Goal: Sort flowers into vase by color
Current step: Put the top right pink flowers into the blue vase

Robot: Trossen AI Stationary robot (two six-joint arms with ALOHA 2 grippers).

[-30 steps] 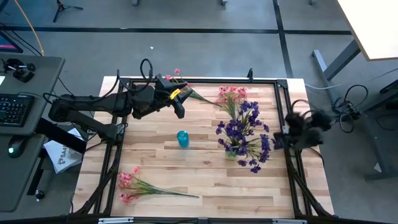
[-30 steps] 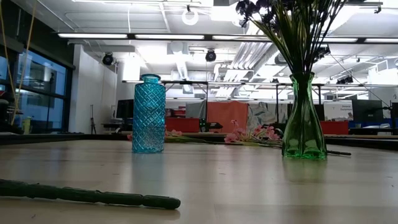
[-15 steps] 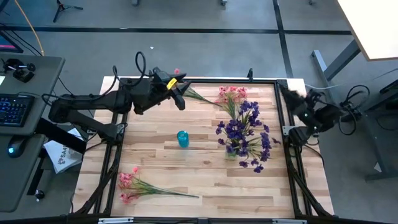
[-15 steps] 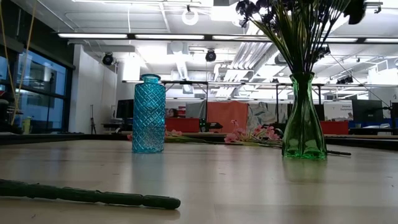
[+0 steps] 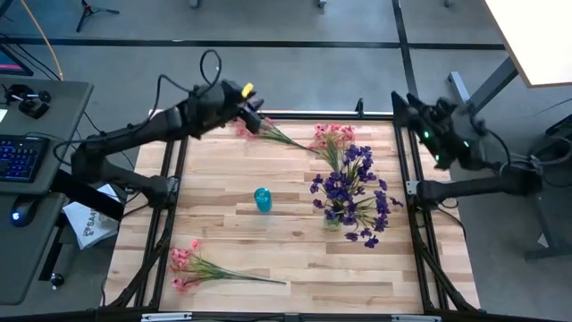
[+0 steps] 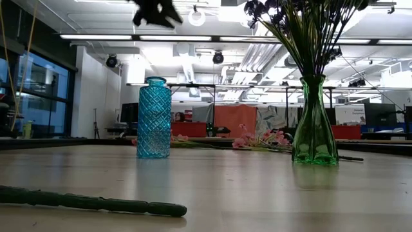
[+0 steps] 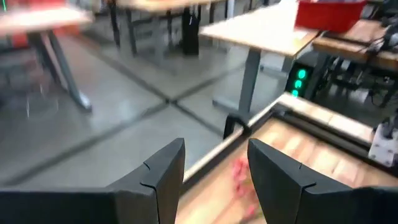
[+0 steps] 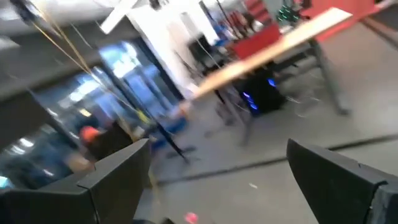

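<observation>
A pink sprig (image 5: 192,266) lies flat near the table's near left corner. More pink blossoms (image 5: 332,136) lie near the far edge, and a thin stem (image 5: 286,140) runs from there to a small pink cluster (image 5: 241,130). The purple flowers (image 5: 350,192) stand by their stems in a green vase (image 6: 314,122). A blue vase (image 5: 262,199) stands upright mid-table with nothing in it. My left gripper (image 5: 255,118) hovers open above the small pink cluster (image 7: 239,171) at the far edge. My right gripper (image 5: 402,105) is raised and open over the far right corner.
A black frame (image 5: 295,114) runs around the table's edges. A green stem end (image 6: 90,203) lies close to the low camera. Bare wood shows between the blue vase and the near edge. A desk with a keyboard (image 5: 18,156) stands off the table's left.
My left gripper has moved toward the far edge, tipping its fingers outward past the table edge. My right arm has unfolded from its place at the right edge, lifting and swinging its gripper to the far right corner. The flowers and vases have stayed put.
</observation>
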